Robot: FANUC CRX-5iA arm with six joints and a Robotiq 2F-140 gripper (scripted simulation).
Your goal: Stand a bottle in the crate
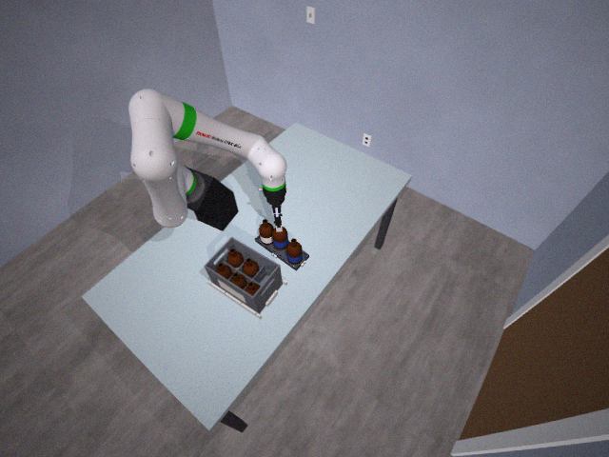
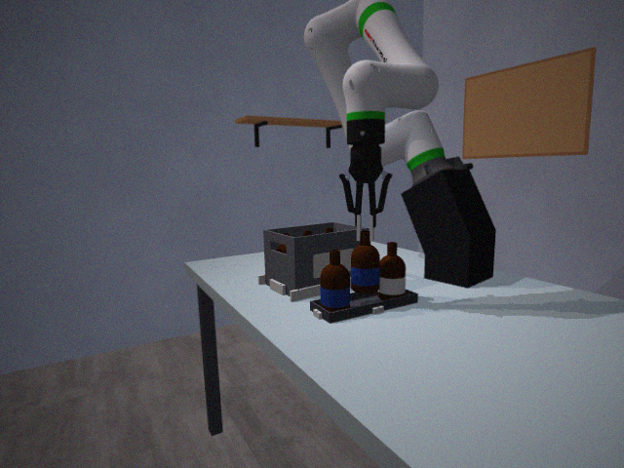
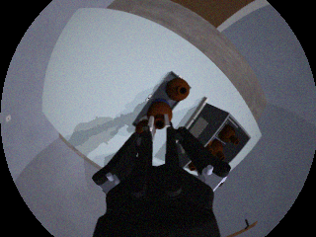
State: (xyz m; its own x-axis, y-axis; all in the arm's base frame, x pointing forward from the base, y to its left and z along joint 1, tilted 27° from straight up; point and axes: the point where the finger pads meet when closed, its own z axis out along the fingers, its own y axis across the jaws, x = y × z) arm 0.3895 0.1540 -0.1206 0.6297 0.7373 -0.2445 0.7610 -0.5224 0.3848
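Note:
A dark tray (image 1: pixel 282 253) lies on the pale table beside a grey crate (image 1: pixel 241 272), which holds several brown bottles. My gripper (image 1: pixel 278 225) points straight down and is shut on the neck of the middle bottle (image 1: pixel 280 237), brown with a blue label. In the exterior view this bottle (image 2: pixel 365 266) hangs a little above the tray (image 2: pixel 364 305), held by the gripper (image 2: pixel 365 229). A white-label bottle (image 2: pixel 392 277) and another blue-label bottle (image 2: pixel 334 287) stand on the tray on either side. The wrist view shows the fingers around the bottle's cap (image 3: pixel 160 114).
The crate (image 2: pixel 307 256) stands just behind the tray in the exterior view. The arm's black base block (image 2: pixel 448 231) rises on the table close to the tray. The table's edge runs near the tray's front side.

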